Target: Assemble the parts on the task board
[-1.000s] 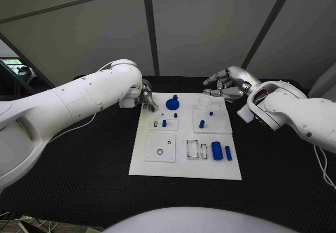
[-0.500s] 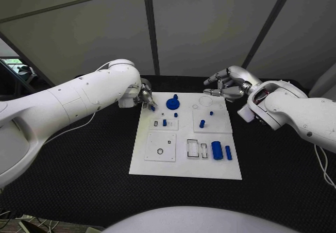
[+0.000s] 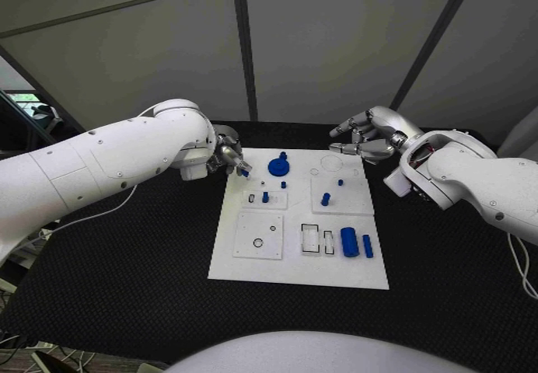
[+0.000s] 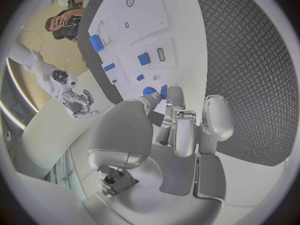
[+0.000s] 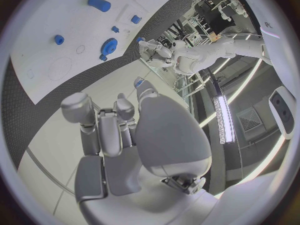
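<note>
The white task board [image 3: 253, 268] lies mid-table. On it are a blue disc with a knob [image 3: 278, 165], several small blue pegs [image 3: 325, 199], a thick blue cylinder [image 3: 347, 242] and a thin blue bar [image 3: 367, 245]. My left hand [image 3: 228, 158] hovers at the board's far left corner and pinches a small blue part [image 3: 243, 172] between thumb and finger; the left wrist view shows this small blue part [image 4: 156, 91] at the fingertips [image 4: 175, 97]. My right hand [image 3: 365, 137] hangs beyond the far right corner with its fingers curled in and nothing in them; in the right wrist view this right hand [image 5: 119, 130] is past the board's far edge.
The board has rectangular slots [image 3: 309, 237], a small round hole [image 3: 258, 242] and a round recess [image 3: 330, 163]. Black matting [image 3: 124, 280] surrounds the board on all sides. Grey wall panels stand behind the table.
My left arm has swung outward while its hand stays at the board's far left corner with the blue part. The right hand has barely moved.
</note>
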Robot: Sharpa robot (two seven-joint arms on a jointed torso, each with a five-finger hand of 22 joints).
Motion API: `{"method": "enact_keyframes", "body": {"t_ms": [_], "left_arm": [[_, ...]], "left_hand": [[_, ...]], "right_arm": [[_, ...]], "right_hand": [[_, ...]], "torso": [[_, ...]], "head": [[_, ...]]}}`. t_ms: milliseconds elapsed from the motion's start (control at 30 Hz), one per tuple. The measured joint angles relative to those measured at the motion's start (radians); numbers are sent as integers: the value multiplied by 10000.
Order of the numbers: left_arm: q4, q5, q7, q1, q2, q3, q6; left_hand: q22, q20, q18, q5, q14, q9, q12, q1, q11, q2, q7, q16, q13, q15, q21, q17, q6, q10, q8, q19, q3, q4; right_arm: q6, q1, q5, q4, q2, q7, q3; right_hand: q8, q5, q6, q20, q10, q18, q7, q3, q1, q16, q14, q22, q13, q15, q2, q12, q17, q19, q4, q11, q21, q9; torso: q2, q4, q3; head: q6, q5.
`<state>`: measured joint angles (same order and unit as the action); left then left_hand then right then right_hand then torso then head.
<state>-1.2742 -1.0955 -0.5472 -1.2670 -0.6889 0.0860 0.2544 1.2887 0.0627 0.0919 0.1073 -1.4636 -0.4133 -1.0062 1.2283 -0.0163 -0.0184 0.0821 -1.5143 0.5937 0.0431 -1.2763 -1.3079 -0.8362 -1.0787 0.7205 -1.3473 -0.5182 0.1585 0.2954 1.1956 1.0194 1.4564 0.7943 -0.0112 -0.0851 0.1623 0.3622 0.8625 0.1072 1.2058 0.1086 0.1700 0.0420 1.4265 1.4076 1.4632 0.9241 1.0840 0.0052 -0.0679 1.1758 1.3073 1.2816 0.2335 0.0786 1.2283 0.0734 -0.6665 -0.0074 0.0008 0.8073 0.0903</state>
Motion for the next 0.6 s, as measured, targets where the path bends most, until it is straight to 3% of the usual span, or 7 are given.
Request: {"method": "enact_keyframes", "body": {"t_ms": [300, 600], "left_arm": [[-1079, 116, -91, 280, -559, -43, -739], [-1537, 92, -213, 606, -667, -265, -1035]], "left_hand": [[192, -38, -1, 3, -35, -37, -46, -164, 20, -145, -54, -78, 52, 35, -155, 0, -57, -124, 86, -179, -311, -97], [194, -37, -1, 1, -35, -50, -46, -209, 22, -186, -54, -78, 51, 35, -155, 0, -57, -156, 125, -178, -364, -93]], "right_arm": [[0, 0, 0, -5, 12, 4, 0], [0, 1, 0, -7, 16, 7, 0]], "right_hand": [[0, 0, 0, 0, 0, 0, 0, 0, 0, 0, 0, -3, 0, 0, 0, 0, 0, 0, 0, 0, 0, 0], [0, 0, 0, 0, 0, 0, 0, 0, 0, 0, 0, -13, 0, 0, 0, 0, 0, 0, 0, 0, 0, 0]], "torso": [[15, 31, -9], [15, 28, -11]], "head": [[32, 24], [42, 53]]}}
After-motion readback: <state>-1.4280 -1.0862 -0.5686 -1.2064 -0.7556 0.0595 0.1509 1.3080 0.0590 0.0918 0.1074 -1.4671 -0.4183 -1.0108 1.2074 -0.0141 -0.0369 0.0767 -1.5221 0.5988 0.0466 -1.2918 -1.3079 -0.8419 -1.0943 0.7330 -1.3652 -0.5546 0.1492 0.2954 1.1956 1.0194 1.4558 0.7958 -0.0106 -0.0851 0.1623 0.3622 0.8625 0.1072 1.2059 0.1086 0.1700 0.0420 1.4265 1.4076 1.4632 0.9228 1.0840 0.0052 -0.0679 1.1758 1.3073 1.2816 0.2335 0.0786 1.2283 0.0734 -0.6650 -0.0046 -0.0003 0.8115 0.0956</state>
